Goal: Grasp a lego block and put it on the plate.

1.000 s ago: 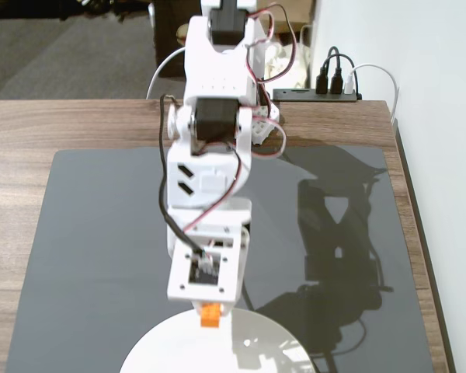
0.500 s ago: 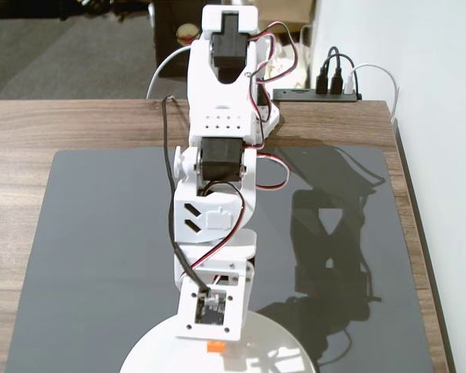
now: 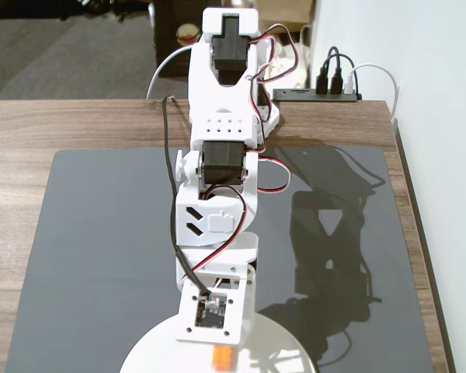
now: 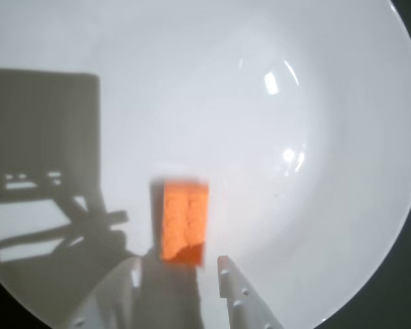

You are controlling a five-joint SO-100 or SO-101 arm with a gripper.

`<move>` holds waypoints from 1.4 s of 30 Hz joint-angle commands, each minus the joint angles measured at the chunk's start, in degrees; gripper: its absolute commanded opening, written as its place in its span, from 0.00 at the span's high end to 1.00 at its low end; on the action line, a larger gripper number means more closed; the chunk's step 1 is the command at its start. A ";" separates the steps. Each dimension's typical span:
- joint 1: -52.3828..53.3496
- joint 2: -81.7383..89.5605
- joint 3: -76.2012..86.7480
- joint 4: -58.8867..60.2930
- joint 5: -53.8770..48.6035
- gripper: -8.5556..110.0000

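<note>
The orange lego block [image 4: 185, 219] lies studs-up on the white plate [image 4: 294, 103], just ahead of my fingertips and slightly blurred. My gripper [image 4: 178, 264] is open above the plate, its two white fingers spread wider than the block and touching nothing. In the fixed view the arm stretches toward the camera. The lego block [image 3: 222, 357] peeks out below the wrist housing, on the plate [image 3: 151, 350] at the bottom edge. The fingers themselves are hidden under the housing there.
The plate sits at the near edge of a black mat [image 3: 101, 233] on a wooden table [image 3: 62, 124]. A power strip with plugs [image 3: 318, 93] stands at the back right, near a white wall [image 3: 443, 155].
The arm reached further toward the camera and lowered over the plate. The block, held at the gripper tip before, now lies free on the plate with the jaws apart.
</note>
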 commanded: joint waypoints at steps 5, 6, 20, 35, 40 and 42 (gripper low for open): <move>0.79 1.14 -2.81 0.09 0.53 0.69; 0.79 1.14 -2.81 0.18 0.53 0.69; 1.14 8.09 0.97 0.35 2.99 0.69; 1.58 25.75 16.44 5.19 4.66 0.70; 1.41 33.31 28.13 2.37 5.62 0.70; 1.14 36.12 32.43 1.32 6.50 0.70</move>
